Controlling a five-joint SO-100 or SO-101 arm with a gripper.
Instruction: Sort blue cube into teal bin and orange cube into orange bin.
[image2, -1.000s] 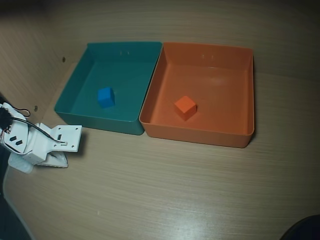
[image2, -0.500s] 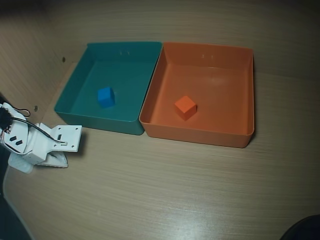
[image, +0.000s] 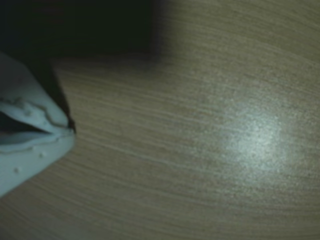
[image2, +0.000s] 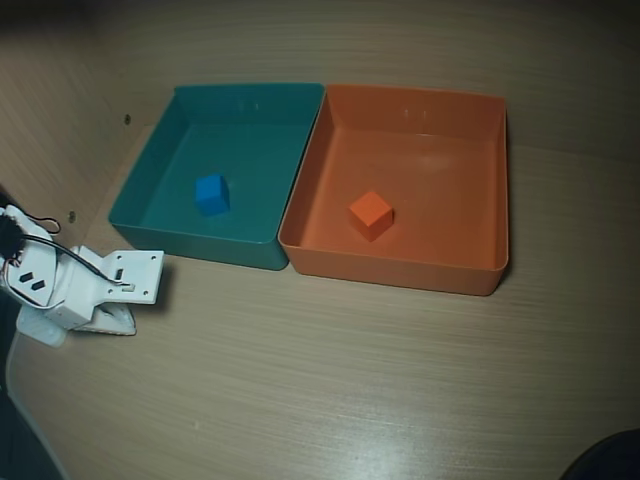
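In the overhead view, the white two-finger tool (image2: 125, 300) is sitting at the far left edge of the pale wood-grain surface (image2: 360, 380), low down and just in front of the near left corner of the bins. In the wrist view the tool (image: 67, 132) is entering from the left, its two pale fingers meeting at their tips with only a thin dark seam between them, gripping nothing.

To its right, one large shallow square teal-green plastic bin (image2: 190, 240) is standing with upright walls. One small bright blue cube (image2: 211, 194) is lying on its floor, left of centre and clear of every wall.

Touching the teal bin's right wall, one large shallow square orange plastic bin (image2: 400, 270) is standing, slightly wider than its neighbour. One small plain orange cube (image2: 371, 214) is resting on its floor, turned corner-on, nearer the near left part and apart from the walls.

A wide band of bare surface is running in front of both bins, from the tool across to the right edge. A narrower strip is showing to the right of the orange bin and behind both bins. A dark shape (image2: 605, 458) is cutting into the bottom right corner.
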